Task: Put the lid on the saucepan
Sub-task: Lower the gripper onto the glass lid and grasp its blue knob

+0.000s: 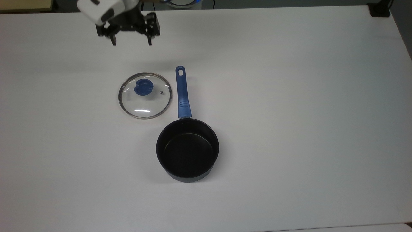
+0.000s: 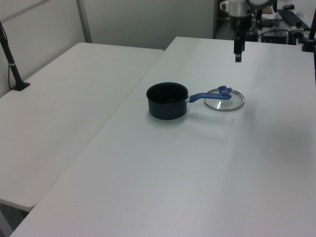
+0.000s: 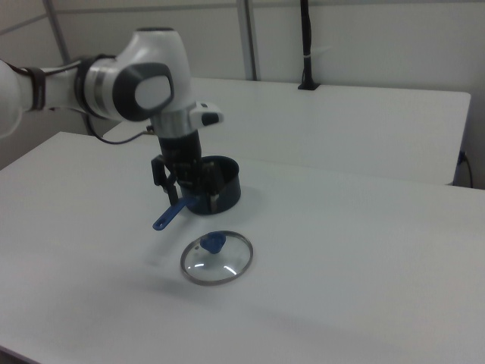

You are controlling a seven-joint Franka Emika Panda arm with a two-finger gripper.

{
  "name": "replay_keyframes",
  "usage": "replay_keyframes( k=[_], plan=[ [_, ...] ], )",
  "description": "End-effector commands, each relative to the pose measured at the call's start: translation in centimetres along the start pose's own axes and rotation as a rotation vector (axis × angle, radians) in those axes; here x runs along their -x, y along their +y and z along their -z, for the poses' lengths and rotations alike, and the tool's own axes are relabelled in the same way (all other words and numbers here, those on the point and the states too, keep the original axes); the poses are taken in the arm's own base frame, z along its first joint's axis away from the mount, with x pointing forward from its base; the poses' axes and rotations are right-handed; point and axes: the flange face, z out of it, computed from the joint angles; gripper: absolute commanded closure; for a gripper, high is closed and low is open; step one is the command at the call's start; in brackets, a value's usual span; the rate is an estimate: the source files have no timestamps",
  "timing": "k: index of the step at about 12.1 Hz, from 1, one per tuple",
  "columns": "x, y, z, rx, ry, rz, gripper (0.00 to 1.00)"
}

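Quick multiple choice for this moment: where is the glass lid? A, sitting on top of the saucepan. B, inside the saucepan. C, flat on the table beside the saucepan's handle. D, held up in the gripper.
C: the lid lies flat on the table next to the blue handle of the saucepan, whose bowl is uncovered, while the open gripper hangs apart from it, holding nothing.

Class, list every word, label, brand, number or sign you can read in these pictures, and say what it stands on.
Lid: faint white marks on the glass to the top view's left of the blue knob, too small to read.
Saucepan, its handle, gripper and table: no readable text.
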Motion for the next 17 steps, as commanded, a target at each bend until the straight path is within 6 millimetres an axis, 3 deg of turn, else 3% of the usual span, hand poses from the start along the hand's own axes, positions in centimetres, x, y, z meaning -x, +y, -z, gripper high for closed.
replay_keyframes(
  k=[1, 3, 6, 12, 15, 17],
  plan=[
    [0.2, 1.8, -4.1, -0.093, 0.048, -0.096, 0.00],
    [-1.4, 1.7, -6.7, -0.097, 0.056, -0.227, 0.00],
    [-3.0, 1.7, -10.3, -0.094, 0.059, -0.283, 0.00],
    [-5.8, -2.1, -14.8, -0.087, 0.086, -0.327, 0.00],
    [-5.9, -2.2, -14.9, -0.082, 0.089, -0.320, 0.50],
    [-5.5, -1.2, -14.3, -0.072, 0.083, -0.322, 0.58]
  ],
)
